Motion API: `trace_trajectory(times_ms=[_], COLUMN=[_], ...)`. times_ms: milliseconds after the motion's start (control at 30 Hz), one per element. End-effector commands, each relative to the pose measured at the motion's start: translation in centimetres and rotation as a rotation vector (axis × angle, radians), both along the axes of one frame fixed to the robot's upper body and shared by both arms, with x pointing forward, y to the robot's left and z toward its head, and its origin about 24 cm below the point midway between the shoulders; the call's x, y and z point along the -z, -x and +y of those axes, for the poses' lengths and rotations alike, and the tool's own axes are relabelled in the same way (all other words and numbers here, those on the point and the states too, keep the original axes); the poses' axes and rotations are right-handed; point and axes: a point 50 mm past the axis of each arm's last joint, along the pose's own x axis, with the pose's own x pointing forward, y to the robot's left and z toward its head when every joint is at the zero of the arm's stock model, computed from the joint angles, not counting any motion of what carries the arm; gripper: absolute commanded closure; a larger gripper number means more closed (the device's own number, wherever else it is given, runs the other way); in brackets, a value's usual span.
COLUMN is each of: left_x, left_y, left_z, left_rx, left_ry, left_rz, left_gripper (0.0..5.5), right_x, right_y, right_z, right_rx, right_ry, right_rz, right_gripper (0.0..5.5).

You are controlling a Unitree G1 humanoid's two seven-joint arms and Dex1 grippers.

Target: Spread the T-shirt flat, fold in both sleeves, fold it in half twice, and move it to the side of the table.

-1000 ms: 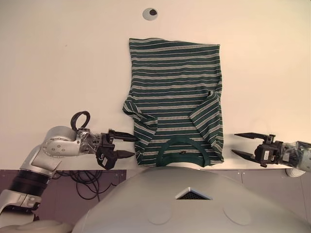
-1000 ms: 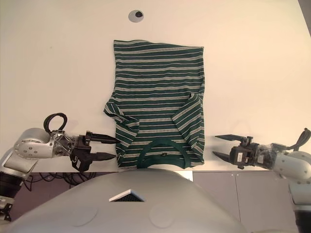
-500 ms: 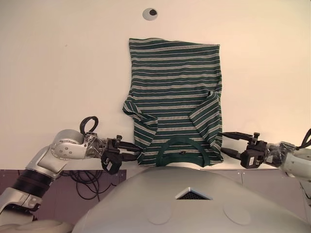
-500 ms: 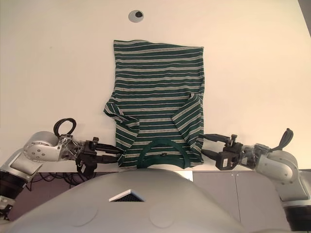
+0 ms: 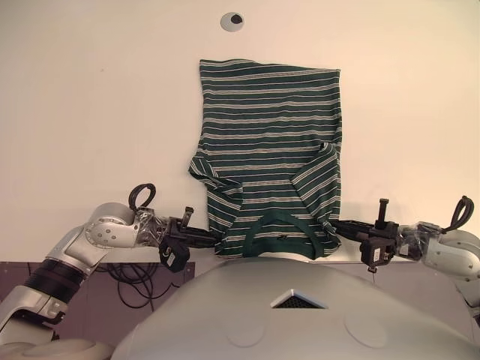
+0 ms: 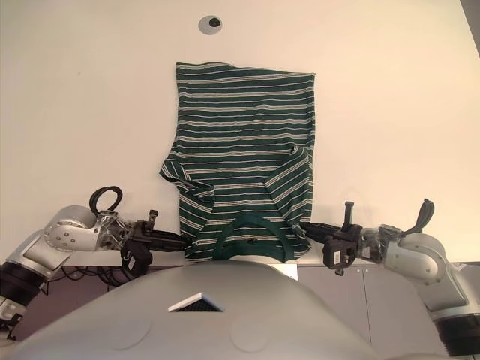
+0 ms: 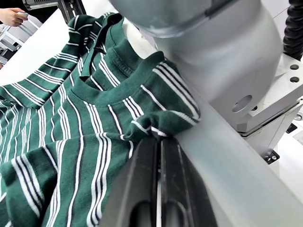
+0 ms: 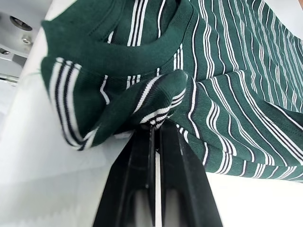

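A pale cream worktop (image 5: pixel 97 112) spreads smooth and bare in every direction, with a small round grey fitting (image 5: pixel 232 20) set into it at 12 o'clock. Past its near edge at 7 o'clock, a tangle of black cables (image 5: pixel 131 274) hangs below.

The dark green T-shirt with thin white stripes (image 5: pixel 270 150) lies in the middle. It runs lengthwise from 12 to 6 o'clock, hem far and ribbed collar at the near edge. Both sleeves are folded inward over the chest, the left one bunched and creased, the right one flatter. The hem edge is fairly straight.

The left claw (image 5: pixel 212 238) sits at the shirt's 7 o'clock corner, its black fingers pressed together on the shoulder cloth. The right claw (image 5: pixel 335 225) is at the 5 o'clock corner, its fingers likewise closed on a gathered fold of striped fabric; it probably pinches more than one layer, though the bunching hides the count.

Wide open worktop lies at 9 o'clock and 3 o'clock of the shirt.
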Motion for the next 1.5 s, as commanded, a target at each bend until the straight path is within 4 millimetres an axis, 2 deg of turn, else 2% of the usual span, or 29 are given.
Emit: trace_trajectory(times_ms=[33, 100, 200, 300, 433, 567, 667, 767, 867, 1033, 1267, 1400, 1500], left_x=[-0.8, -2.5, -5.4, -6.7, -7.7, -6.7, -6.3, -5.5, -4.3, -2.8, -2.2, -2.5, -3.2], left_y=[0.4, 0.1, -0.2, -2.2, -5.5, -10.4, -14.4, -17.6, -19.6, -21.0, -22.0, -22.7, -23.5], left_z=[0.2, 0.4, 1.3, 2.0, 2.3, 1.5, 1.8, 1.4, 0.8, 1.4, 1.3, 0.9, 1.5], left_rx=[-0.1, -0.151, -0.112, -0.154, -0.279, -0.504, -0.681, -0.803, -0.89, -1.023, -1.118, -1.15, -1.226], left_ry=[-0.008, 0.022, 0.001, 0.076, 0.25, 0.312, 0.378, 0.388, 0.338, 0.242, 0.19, 0.241, 0.327], left_rz=[0.292, 0.518, 0.817, 0.852, 0.781, 0.574, 0.474, 0.393, 0.349, 0.311, 0.273, 0.28, 0.346], left_gripper=[5.5, 5.5, 5.5, 5.5, 5.5, 5.5, 5.5, 5.5, 5.5, 5.5, 5.5, 4.7, 4.17], right_x=[-0.2, -1.6, -4.3, -6.1, -5.9, -4.5, -3.9, -3.0, -2.5, -2.2, -1.4, -1.4, -1.6], right_y=[1.1, 1.3, 0.8, -0.9, -3.2, -6.7, -10.4, -13.9, -16.3, -18.6, -20.5, -21.0, -22.3], right_z=[-0.6, -0.6, -0.3, -0.3, -0.5, -0.8, -1.1, -0.9, -0.3, 0.5, 1.1, 0.9, 0.6], right_rx=[0.124, 0.171, 0.174, 0.174, 0.239, 0.376, 0.499, 0.631, 0.722, 0.786, 0.844, 0.871, 0.962], right_ry=[-0.094, -0.217, -0.41, -0.577, -0.659, -0.666, -0.698, -0.703, -0.694, -0.634, -0.578, -0.596, -0.662], right_rz=[0.317, 0.474, 0.626, 0.618, 0.558, 0.451, 0.377, 0.319, 0.282, 0.274, 0.316, 0.329, 0.355], right_gripper=[5.47, 5.47, 5.47, 5.47, 5.47, 5.47, 5.47, 5.47, 5.47, 5.47, 5.47, 4.61, 4.01])
